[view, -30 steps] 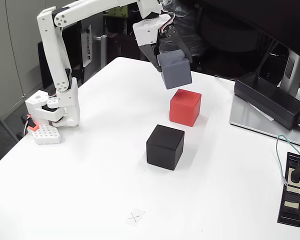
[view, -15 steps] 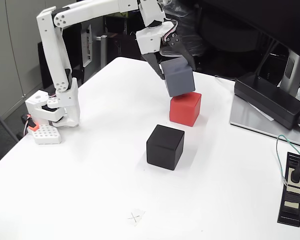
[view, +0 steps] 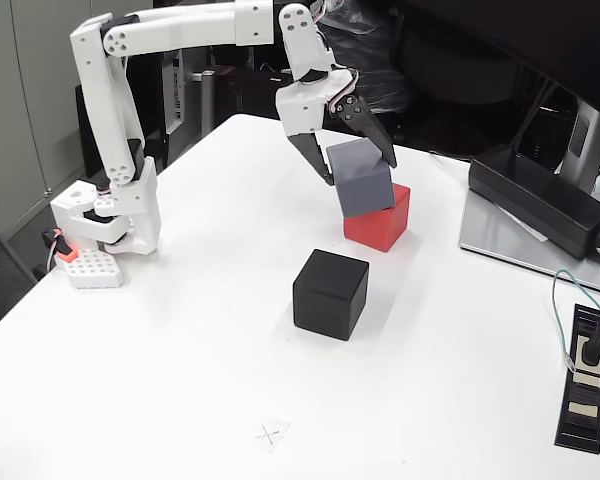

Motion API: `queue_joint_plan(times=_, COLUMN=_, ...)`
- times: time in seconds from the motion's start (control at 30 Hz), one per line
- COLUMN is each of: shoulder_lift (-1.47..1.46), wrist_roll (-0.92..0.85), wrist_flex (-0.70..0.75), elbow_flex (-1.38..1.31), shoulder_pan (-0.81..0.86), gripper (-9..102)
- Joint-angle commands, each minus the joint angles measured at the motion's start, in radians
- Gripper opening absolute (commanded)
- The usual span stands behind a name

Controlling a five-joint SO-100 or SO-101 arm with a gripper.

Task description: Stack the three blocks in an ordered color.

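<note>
right, gripper (view: 358, 167) has its two fingers clamped on the gray block (view: 360, 177), which sits tilted on the red block (view: 379, 220) (looks like touching, not flat, and offset toward the left edge in the fixed view). risk: letting go now could leave gray sliding off, and pressing down could shove red sideways, since the faces aren't squared up. black block (view: 330, 294) sits apart, nearer the camera, not stacked yet. around: power adapter (view: 540, 200) and a cabled box (view: 586, 375) off right, well clear; nothing blocks the stack.
</note>
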Motion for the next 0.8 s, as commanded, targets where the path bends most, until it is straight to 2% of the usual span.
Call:
queue_joint_plan(times=0.0, shoulder_lift=0.002, wrist_roll=-0.003, wrist_flex=-0.009, elbow_flex=-0.008, shoulder_pan=0.002, gripper=0)
queue_joint_plan(times=0.57, shoulder_lift=0.014, wrist_roll=-0.006, wrist_flex=0.005, elbow_flex=-0.063, shoulder_pan=0.000, gripper=0)
queue_joint_plan(times=0.77, shoulder_lift=0.009, wrist_roll=-0.006, wrist_flex=0.081, elbow_flex=-0.150, shoulder_pan=0.000, gripper=0)
